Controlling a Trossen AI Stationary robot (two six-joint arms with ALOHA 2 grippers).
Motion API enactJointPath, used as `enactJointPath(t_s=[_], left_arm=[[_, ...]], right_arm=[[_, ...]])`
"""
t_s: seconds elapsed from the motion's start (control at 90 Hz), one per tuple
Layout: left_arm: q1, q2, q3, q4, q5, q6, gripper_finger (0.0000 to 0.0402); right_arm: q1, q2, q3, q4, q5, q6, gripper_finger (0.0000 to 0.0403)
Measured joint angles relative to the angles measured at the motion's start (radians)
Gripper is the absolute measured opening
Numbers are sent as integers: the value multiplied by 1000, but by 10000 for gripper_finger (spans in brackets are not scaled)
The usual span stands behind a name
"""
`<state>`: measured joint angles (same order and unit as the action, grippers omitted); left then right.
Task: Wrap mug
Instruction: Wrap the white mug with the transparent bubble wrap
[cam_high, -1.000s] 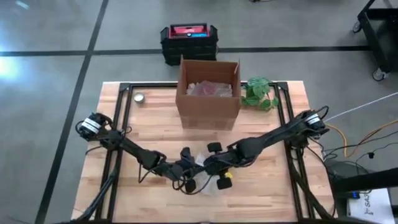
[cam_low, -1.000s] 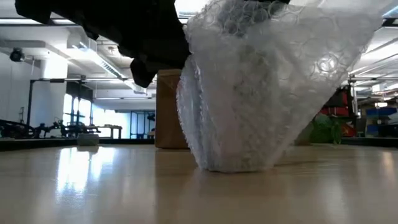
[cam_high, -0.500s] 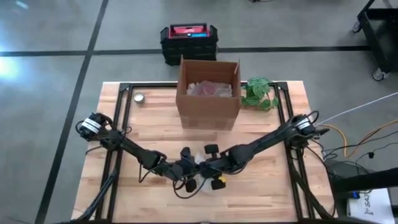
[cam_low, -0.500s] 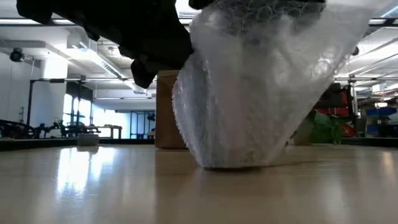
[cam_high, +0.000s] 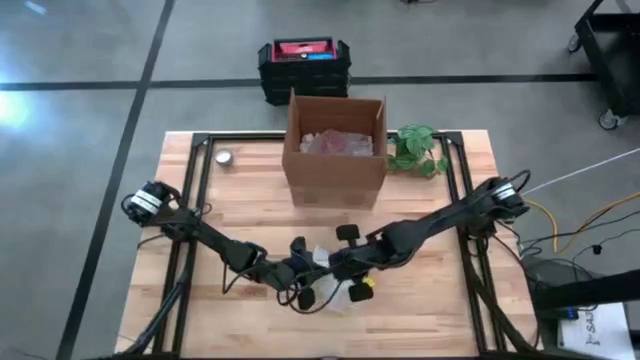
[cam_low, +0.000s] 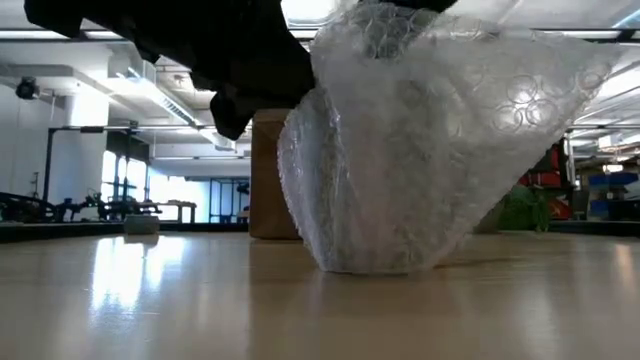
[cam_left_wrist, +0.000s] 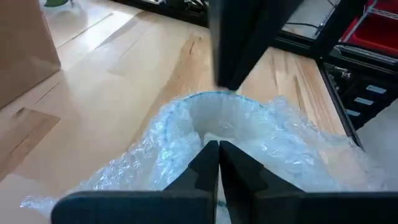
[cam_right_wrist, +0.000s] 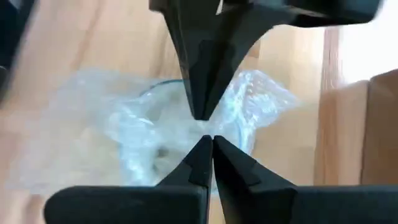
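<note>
So, quick rundown:
Mug: wrapped bundle (cam_low: 400, 150) sits upright on the worktop (cam_high: 250, 210) near the front middle, narrow part at the base; the handle's direction can't be made out through the wrap.
Bubble wrap (cam_high: 335, 290): bunched all over the mug, loose flap trailing off to one side in the low view.
Left pincer (cam_left_wrist: 217, 163): fingers pressed together, pinching the bubble wrap at the rim.
Right pincer (cam_right_wrist: 207, 146): closed but empty, just above the wrapped mug, a gap away from the left one.
Around: cardboard box (cam_high: 336, 150) behind, plant (cam_high: 417, 150) beside it, small round tin (cam_high: 225, 157) at the back left, well apart.
View difference: wrist views show the open mouth and a blue rim edge (cam_left_wrist: 208, 94); low view only shows the wrapped outside.
</note>
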<state>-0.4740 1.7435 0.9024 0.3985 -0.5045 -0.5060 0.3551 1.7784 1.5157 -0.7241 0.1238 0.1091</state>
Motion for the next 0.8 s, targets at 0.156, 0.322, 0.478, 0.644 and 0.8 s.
enactJointPath(t_s=[0.156,0.322,0.478,0.644,0.8], left_arm=[[0,0,0,-2,0,8,0],[0,-1,0,-2,18,8,0],[0,-1,0,-2,19,8,0],[1,-1,0,-2,19,10,0],[1,-1,0,-2,19,15,0]], right_arm=[[-6,-43,2,59,8,-61,1],[15,-53,0,-53,8,-161,45],[56,-52,0,-85,7,-188,129],[87,-15,-2,-83,6,-250,201],[88,48,-4,-87,3,-292,233]])
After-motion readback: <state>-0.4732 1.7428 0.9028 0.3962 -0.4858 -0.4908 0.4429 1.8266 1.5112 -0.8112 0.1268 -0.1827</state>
